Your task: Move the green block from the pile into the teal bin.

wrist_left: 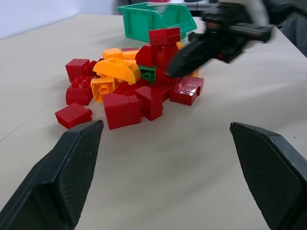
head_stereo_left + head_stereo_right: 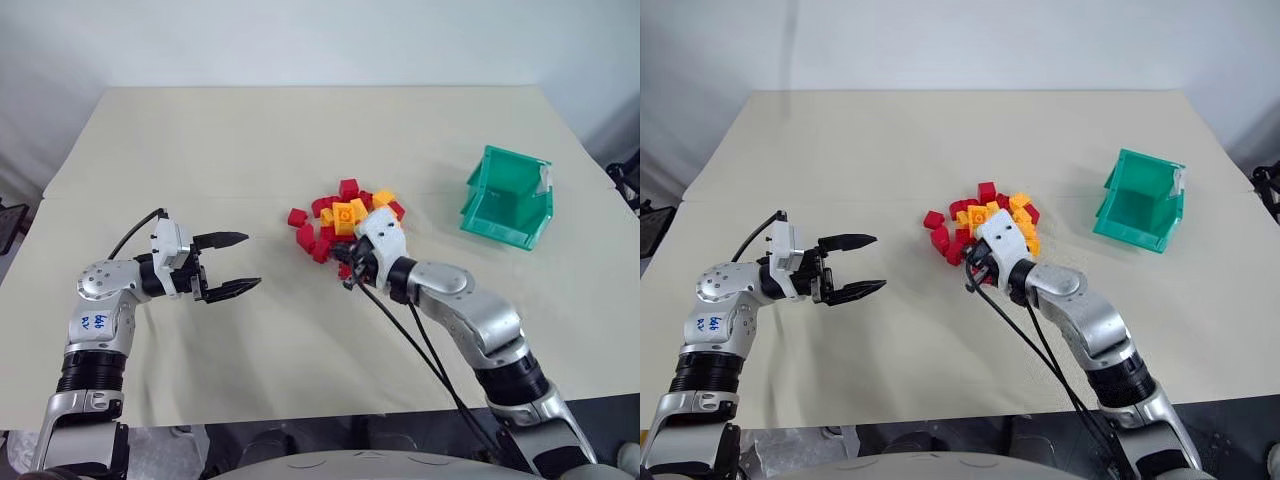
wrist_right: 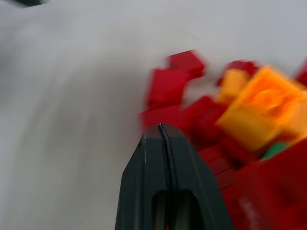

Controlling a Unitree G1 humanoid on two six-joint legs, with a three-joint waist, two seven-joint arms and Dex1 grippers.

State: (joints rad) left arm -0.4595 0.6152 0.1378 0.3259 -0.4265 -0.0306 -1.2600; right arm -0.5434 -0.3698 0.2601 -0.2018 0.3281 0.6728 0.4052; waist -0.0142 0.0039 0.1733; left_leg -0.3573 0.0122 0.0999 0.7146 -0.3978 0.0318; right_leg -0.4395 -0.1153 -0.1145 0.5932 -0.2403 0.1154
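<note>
Head view: pile (image 2: 343,220) well left of teal bin (image 2: 506,198); left gripper (image 2: 232,264) fingers apart, far left of pile; right gripper (image 1: 184,62) at pile edge.

Left wrist view: green block (image 1: 148,74) wedged mid-pile, beside right end of yellow-orange brick (image 1: 117,69).

Right wrist view: right gripper fingers pressed together, empty.

You likely find block light, rigid, slippery; pinch flat sides.

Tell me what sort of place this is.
Probably a robot test or lab bench: a bare cloth-covered table against a plain wall, holding only a pile of toy bricks and a teal bin, laid out like a practice task.
</note>
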